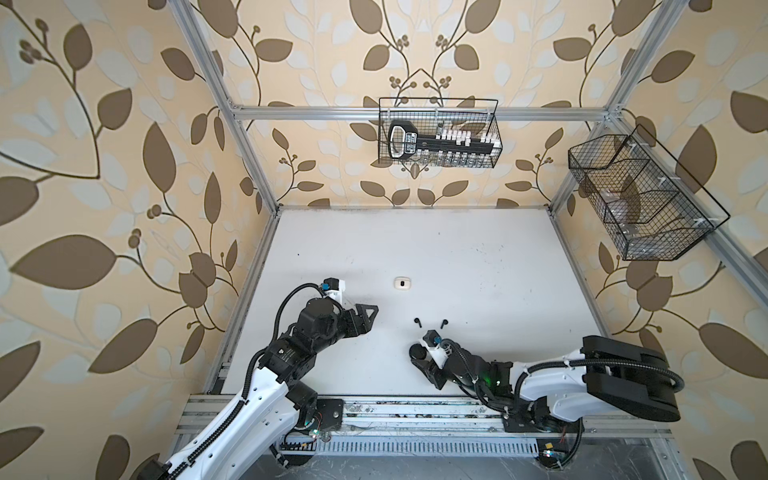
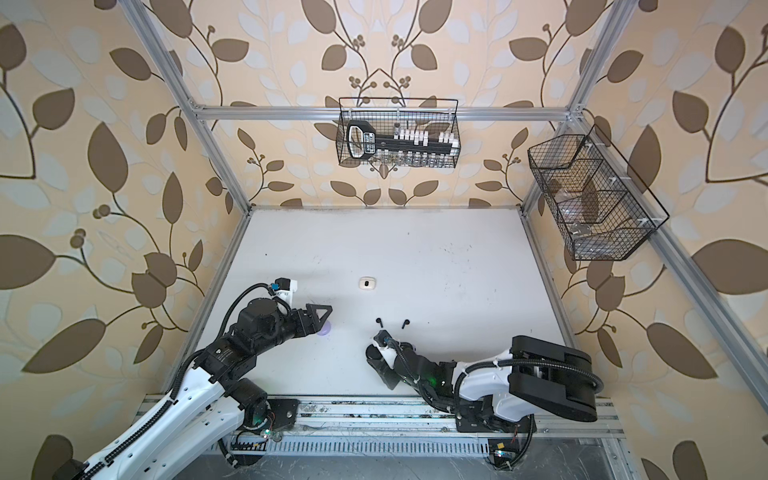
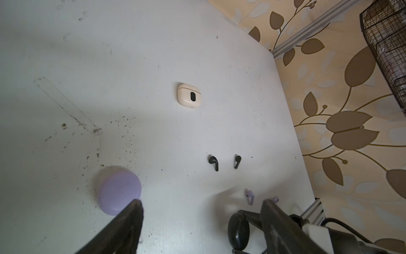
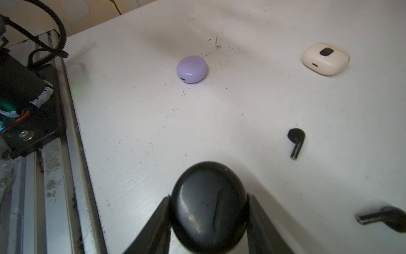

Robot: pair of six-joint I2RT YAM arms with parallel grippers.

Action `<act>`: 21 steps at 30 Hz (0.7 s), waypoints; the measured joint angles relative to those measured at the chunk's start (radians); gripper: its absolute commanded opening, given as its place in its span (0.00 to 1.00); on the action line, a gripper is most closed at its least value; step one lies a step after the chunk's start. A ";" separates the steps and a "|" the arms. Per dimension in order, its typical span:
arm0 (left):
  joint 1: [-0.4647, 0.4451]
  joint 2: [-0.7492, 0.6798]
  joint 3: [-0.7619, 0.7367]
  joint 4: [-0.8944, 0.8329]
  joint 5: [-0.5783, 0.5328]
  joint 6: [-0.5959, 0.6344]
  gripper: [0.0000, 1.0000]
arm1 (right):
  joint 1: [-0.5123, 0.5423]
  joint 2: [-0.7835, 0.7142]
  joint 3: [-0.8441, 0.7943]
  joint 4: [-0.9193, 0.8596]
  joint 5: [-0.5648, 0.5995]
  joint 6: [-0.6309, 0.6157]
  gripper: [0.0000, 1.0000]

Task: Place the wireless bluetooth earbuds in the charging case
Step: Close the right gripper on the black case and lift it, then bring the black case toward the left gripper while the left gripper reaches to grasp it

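Note:
My right gripper (image 4: 208, 199) is shut on a round black charging case (image 4: 208, 206), its fingers pressed on both sides; in a top view the case (image 1: 415, 352) sits low by the table's front. Two black earbuds (image 1: 417, 322) (image 1: 444, 323) lie just beyond it. My left gripper (image 3: 201, 206) is open and hovers over a closed lavender case (image 3: 119, 190), which shows under the fingers in a top view (image 2: 324, 329). Two lavender earbuds (image 3: 250, 195) (image 3: 275, 199) lie near the right gripper. A closed cream case (image 1: 402, 283) rests farther back.
A wire basket (image 1: 439, 133) with a black tool hangs on the back wall, and another wire basket (image 1: 640, 199) on the right wall. An aluminium rail (image 1: 415, 409) runs along the table's front edge, carrying both arm bases.

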 measured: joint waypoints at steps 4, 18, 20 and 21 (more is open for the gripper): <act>0.000 -0.024 -0.006 0.017 0.008 -0.089 0.99 | -0.030 -0.048 -0.008 0.004 -0.002 -0.032 0.43; 0.000 0.031 -0.016 0.101 0.171 -0.169 0.84 | -0.063 -0.092 -0.011 0.031 -0.012 -0.126 0.40; -0.003 0.073 -0.018 0.144 0.206 -0.175 0.83 | -0.063 -0.092 -0.011 0.045 -0.018 -0.135 0.40; -0.006 0.092 -0.023 0.168 0.221 -0.177 0.82 | -0.063 -0.091 -0.011 0.053 -0.023 -0.141 0.39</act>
